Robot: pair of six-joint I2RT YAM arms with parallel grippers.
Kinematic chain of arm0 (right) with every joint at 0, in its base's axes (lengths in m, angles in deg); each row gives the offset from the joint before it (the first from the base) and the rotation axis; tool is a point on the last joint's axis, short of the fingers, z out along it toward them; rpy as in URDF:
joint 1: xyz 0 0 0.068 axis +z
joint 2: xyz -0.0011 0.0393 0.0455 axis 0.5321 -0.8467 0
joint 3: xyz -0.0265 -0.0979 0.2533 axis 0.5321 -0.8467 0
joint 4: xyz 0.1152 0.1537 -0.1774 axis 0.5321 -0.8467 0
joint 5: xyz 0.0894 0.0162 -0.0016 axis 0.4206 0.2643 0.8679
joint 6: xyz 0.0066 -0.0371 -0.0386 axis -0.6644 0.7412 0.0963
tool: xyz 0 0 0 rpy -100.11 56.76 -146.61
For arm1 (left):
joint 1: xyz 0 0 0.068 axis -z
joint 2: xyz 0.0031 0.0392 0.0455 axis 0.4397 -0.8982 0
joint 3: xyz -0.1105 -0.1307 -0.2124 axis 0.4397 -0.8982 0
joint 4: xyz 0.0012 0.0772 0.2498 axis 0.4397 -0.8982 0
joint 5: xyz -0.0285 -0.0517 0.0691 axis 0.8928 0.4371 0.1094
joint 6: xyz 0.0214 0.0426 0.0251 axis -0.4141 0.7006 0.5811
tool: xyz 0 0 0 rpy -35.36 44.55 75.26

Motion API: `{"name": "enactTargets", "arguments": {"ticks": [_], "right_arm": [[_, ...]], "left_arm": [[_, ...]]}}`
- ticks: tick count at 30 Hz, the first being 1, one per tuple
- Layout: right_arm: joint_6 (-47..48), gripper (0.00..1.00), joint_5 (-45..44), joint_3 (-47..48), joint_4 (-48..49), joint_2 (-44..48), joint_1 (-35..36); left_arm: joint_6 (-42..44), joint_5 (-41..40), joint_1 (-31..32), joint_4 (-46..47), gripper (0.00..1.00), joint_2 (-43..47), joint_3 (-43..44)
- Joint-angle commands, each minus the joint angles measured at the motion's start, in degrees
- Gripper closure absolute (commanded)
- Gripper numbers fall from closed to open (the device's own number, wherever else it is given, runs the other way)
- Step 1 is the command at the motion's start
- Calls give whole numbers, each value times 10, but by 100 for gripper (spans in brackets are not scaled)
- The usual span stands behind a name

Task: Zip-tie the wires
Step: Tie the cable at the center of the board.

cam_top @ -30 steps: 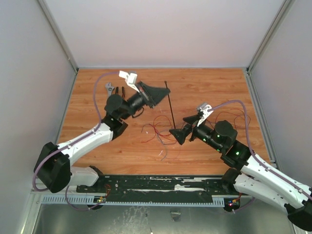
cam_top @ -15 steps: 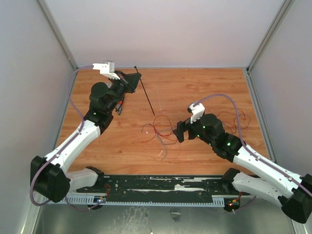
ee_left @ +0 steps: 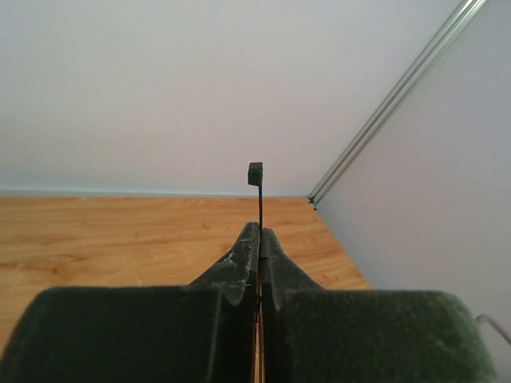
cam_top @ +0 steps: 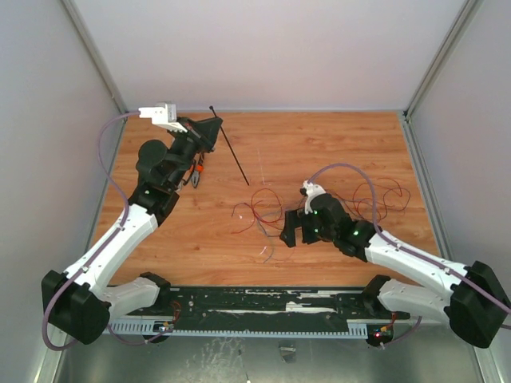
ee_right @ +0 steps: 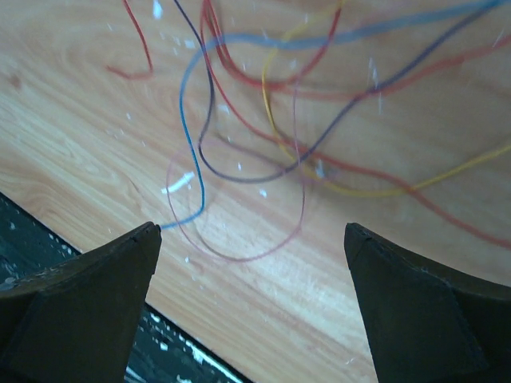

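Observation:
The zip tie is a thin dark strip slanting over the back left of the table. My left gripper is shut on it near its head end. In the left wrist view the strip rises straight out of the closed fingertips, with its small head on top. The wires lie in a loose red and maroon tangle at the table's middle. My right gripper hovers open at their right edge. In the right wrist view the red, blue, purple and yellow wires lie just beyond the widely spread gripper, with nothing between its fingers.
Pliers with orange handles lie under the left arm at the back left. A second bunch of thin wires lies at the right. A black rail runs along the near edge. Grey walls close in both sides and the back.
The left arm swung left and back, carrying the zip tie away from the right gripper. The right gripper moved off the tie's lower end and sank over the wire tangle.

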Motion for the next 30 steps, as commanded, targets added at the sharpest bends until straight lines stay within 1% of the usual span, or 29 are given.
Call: {"name": "enactTargets", "arguments": {"ticks": [1, 5, 12, 19, 30], "right_arm": [[-54, 1, 36, -35, 6, -2, 2], [-59, 1, 41, -61, 13, -5, 2], [-49, 1, 43, -77, 57, -62, 2], [-29, 1, 47, -53, 89, -109, 2], [22, 1, 68, 3, 121, -221, 2]], "left_arm": [[5, -6, -5, 5, 100, 8, -5], [1, -5, -6, 11, 100, 7, -9], [-7, 4, -5, 17, 100, 0, -12], [-12, 9, -6, 22, 100, -1, -13], [-12, 10, -6, 23, 100, 2, -14]]}}
